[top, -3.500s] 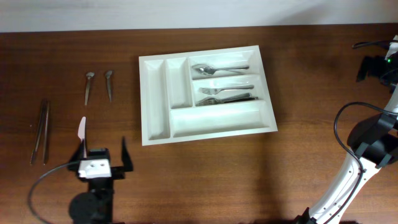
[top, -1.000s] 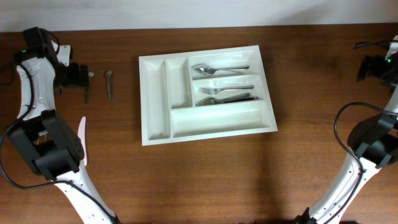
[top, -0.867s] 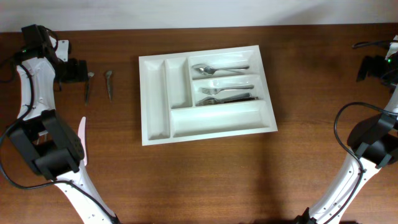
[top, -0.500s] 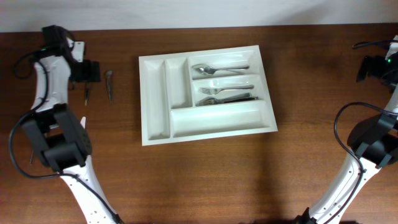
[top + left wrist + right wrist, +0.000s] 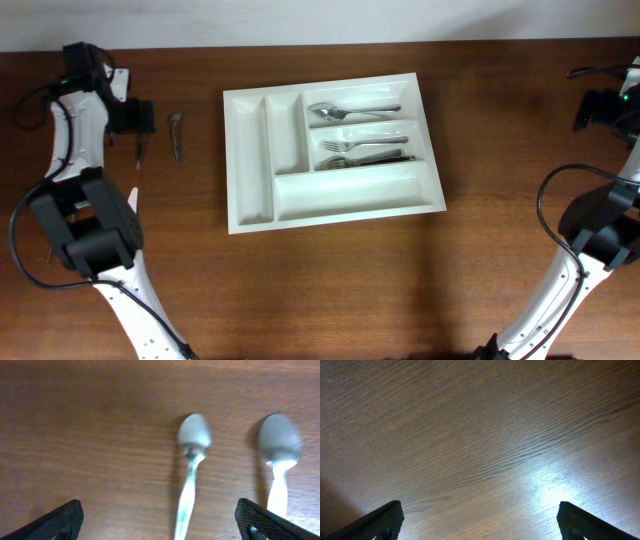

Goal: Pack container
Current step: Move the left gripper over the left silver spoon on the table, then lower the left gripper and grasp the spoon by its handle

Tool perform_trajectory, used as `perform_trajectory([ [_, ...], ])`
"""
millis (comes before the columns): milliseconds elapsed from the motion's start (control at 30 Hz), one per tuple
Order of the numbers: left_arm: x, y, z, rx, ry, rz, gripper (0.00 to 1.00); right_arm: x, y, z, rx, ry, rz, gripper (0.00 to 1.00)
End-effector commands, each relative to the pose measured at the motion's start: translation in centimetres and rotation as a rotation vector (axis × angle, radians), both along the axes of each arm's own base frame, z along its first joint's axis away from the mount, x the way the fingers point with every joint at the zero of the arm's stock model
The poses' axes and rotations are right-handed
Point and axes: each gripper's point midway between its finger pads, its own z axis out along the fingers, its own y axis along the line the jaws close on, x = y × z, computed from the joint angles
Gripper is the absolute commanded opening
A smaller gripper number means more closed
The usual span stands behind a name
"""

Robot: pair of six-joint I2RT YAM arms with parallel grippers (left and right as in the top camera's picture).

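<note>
container [image 5: 250, 160] well apart from left fingers [image 5: 59, 521]

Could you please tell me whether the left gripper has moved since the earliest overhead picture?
Yes. The left gripper moved from the table's near edge toward its far edge, and is now over the left spoon, left of the container.

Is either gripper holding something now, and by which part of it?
Nothing is held. The left gripper hangs open above two spoons; the right gripper is open over the table.
</note>
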Motion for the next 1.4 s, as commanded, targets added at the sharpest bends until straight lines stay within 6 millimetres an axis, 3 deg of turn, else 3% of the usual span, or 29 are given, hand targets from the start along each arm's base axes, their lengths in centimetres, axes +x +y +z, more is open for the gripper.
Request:
perform_trajectory([
  [0,-0.3,-0.5,-2.8,-0.037,0.051,-0.012,0.99,0.1,0.3,0.1,0.006,-0.004,-0.003,0.99],
  [133,-0.5,-1.5,-4.9,-0.050,0.096,-0.029,0.99,0.1,0.3,0.1,0.006,-0.004,-0.003,0.99],
  [400,-0.4,-2.8,-6.8,-0.058,0.123,-0.052,0.99,0.1,0.3,0.1,0.006,-0.004,-0.003,0.99],
  [1367,-0.2,-2.3,-7.3,-0.151,0.089,-0.001,0.99,0.1,0.3,0.1,0.006,-0.004,-0.003,0.99],
])
